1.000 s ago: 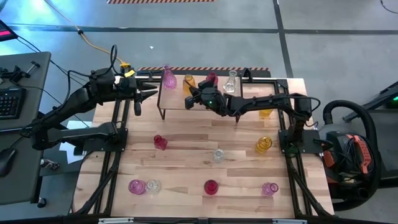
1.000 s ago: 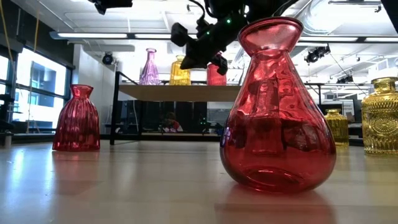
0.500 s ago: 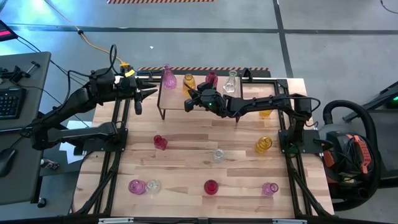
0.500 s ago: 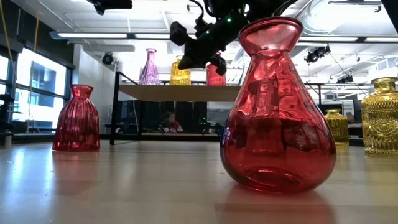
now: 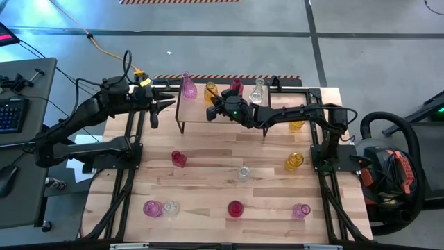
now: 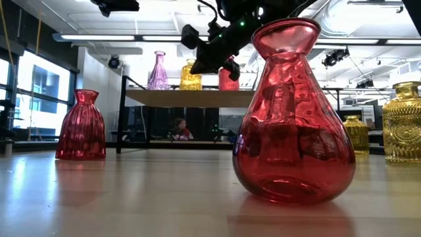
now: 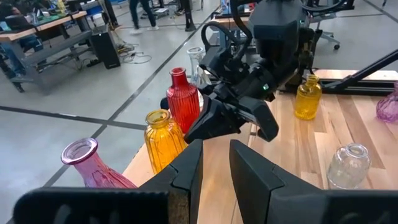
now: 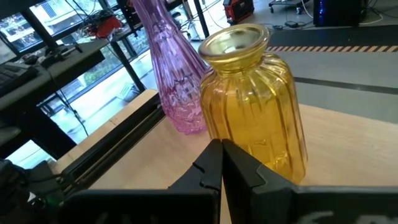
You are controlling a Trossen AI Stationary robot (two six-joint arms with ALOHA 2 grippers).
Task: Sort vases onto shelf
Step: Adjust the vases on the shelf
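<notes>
Shelf (image 5: 222, 104) at table's (image 5: 208, 167) far edge, seen from above, carrying pink, amber, red, clear vases in row. Right hand (image 5: 210, 111) over shelf top, fingers pressed together, empty, just beside amber vase (image 5: 210, 90). Left hand (image 5: 161, 105) off shelf's left end, slightly spread, empty. Loose vases scattered across near table.

Low view: big red vase (image 6: 293, 112) blocks foreground.

Right wrist view: amber vase (image 8: 252, 99) directly ahead, pink vase (image 8: 171, 74) beside it.

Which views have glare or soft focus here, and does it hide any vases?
Low view: the near red vase stands right of centre with bright window reflections, blocking part of the shelf. Right wrist view: the amber vase is crisp, the room behind soft. High view: even light, all readable.
</notes>
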